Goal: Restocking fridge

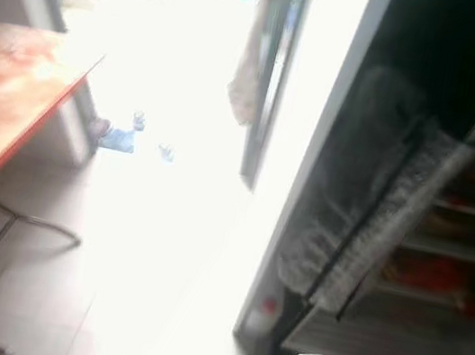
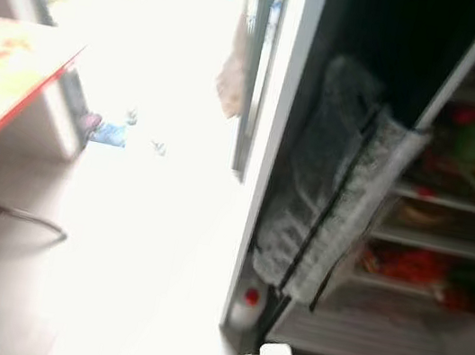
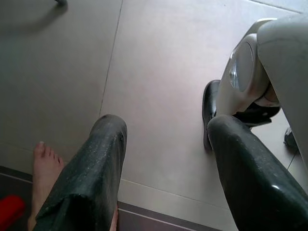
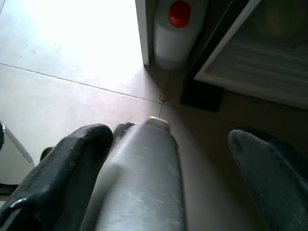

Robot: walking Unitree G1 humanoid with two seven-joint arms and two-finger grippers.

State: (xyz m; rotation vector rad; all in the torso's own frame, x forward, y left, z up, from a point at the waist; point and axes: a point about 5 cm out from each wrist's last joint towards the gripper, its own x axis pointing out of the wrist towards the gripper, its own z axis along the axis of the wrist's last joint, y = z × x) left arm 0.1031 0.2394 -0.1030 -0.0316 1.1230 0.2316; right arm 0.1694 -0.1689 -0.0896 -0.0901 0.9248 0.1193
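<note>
At right of the head views: open fridge (image 2: 452, 202), shelves stocked with red and green items, blurred. Grey patterned cover hanging down the fridge's side. At left, orange table (image 1: 5, 93) on thin metal legs; bright tiled floor (image 1: 153, 245) between, washed out by daylight.

Low by the door's foot: white jug (image 4: 179, 29) with red cap, standing on the floor, touching the door edge.

Right gripper (image 4: 171, 134): 2 black fingers (image 4: 82, 144) spread, silver bottle (image 4: 144, 178) with pale cap lying between, pressed against 1 finger, clear gap to the other. Cannot tell whether truly clamped. Pointed down at the floor just short of the fridge base.

Left gripper (image 3: 168, 122): moving, fingers apart, nothing between, aimed at floor tiles. Person's bare foot (image 3: 45, 163) near 1 finger; robot's own right arm beside.

Step, as judged: carrying the bottle up to the fridge, placing not yet begun. Next move calls for: closing in on the fridge, raising the right arm to shelf height, clearing the hanging cover, picking a free spot among the stocked shelves, setting the bottle upright before release.
</note>
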